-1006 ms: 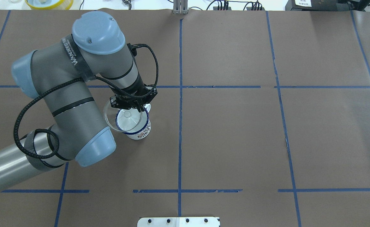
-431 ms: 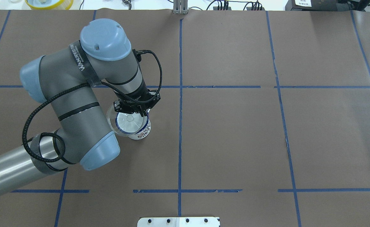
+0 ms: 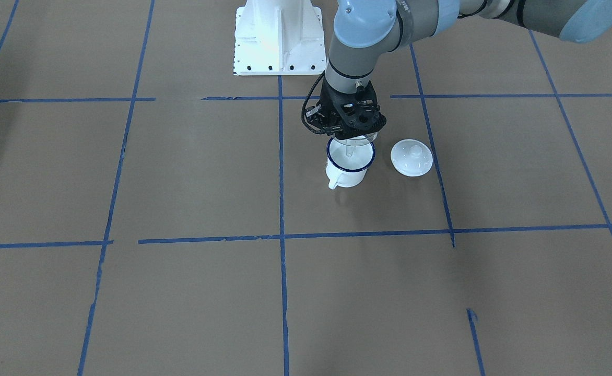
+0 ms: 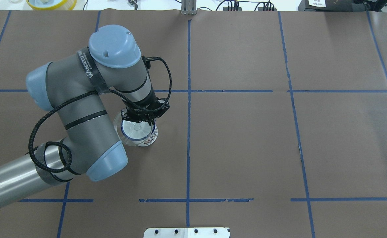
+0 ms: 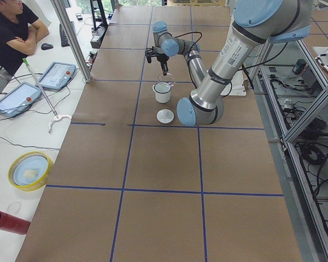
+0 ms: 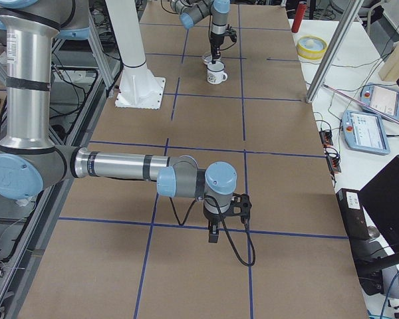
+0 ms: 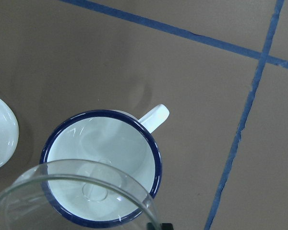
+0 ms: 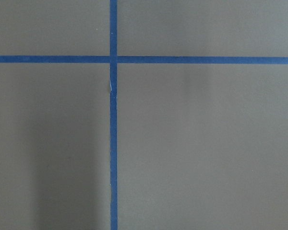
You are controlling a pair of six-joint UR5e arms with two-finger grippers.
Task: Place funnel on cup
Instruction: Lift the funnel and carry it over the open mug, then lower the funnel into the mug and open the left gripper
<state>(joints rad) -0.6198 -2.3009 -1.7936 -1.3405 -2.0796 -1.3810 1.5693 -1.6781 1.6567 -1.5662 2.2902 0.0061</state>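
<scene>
You've got a brown paper table taped into blue squares, with the cup just beside a white lid. Your left gripper is clamped on the rim of the funnel, which hangs over the cup's mouth, slightly off-centre. Release it like this and it may tip off. Whether the right gripper is apart or together, you can't tell.

In the left wrist view, edges cut off the funnel and lid.
</scene>
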